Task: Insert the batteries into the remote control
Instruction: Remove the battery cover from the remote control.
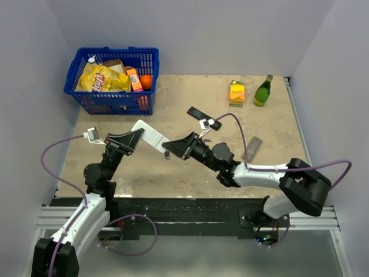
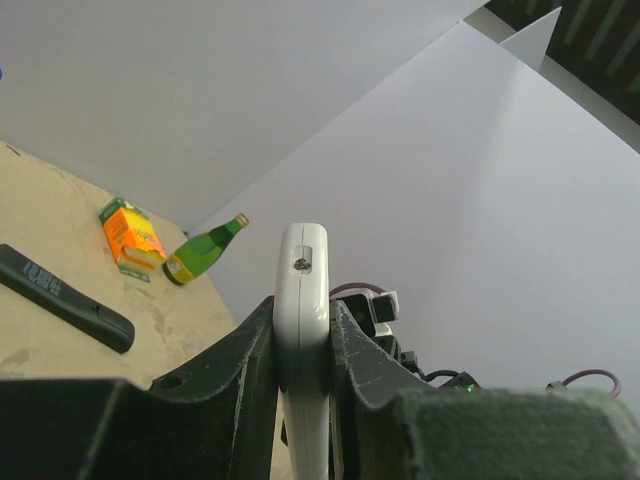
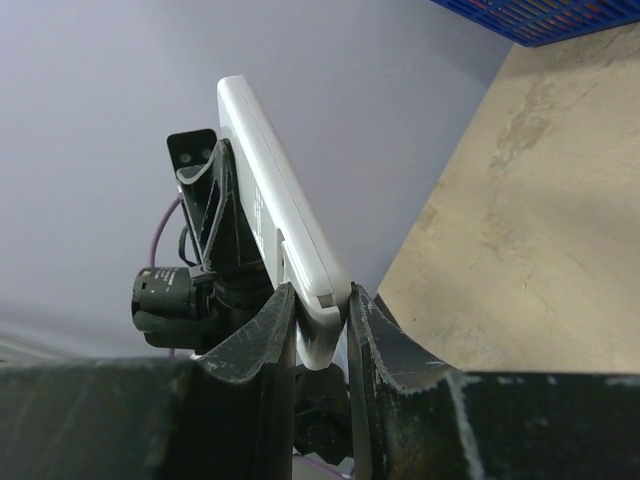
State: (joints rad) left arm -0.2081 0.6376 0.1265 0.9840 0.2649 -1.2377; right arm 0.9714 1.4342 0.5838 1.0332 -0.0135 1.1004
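Observation:
A white remote control (image 1: pixel 149 135) hangs tilted above the table's middle, held from both ends. My left gripper (image 1: pixel 137 136) is shut on its near-left part; in the left wrist view the remote control (image 2: pixel 302 270) stands edge-on, pinched by both pads of the left gripper (image 2: pixel 302 312). My right gripper (image 1: pixel 169 146) has its jaws against both faces of the remote control's (image 3: pixel 270 210) other end, as the right wrist view shows at the right gripper (image 3: pixel 320 300). A tiny dark cylinder, seemingly one of the batteries (image 1: pixel 166 154), lies on the table just below that end.
A black remote (image 1: pixel 203 118) and a grey flat bar (image 1: pixel 252 148) lie on the table to the right. An orange box (image 1: pixel 237 91) and a green bottle (image 1: pixel 263 90) stand at the back right. A blue basket (image 1: pixel 115 52) of groceries sits at the back left.

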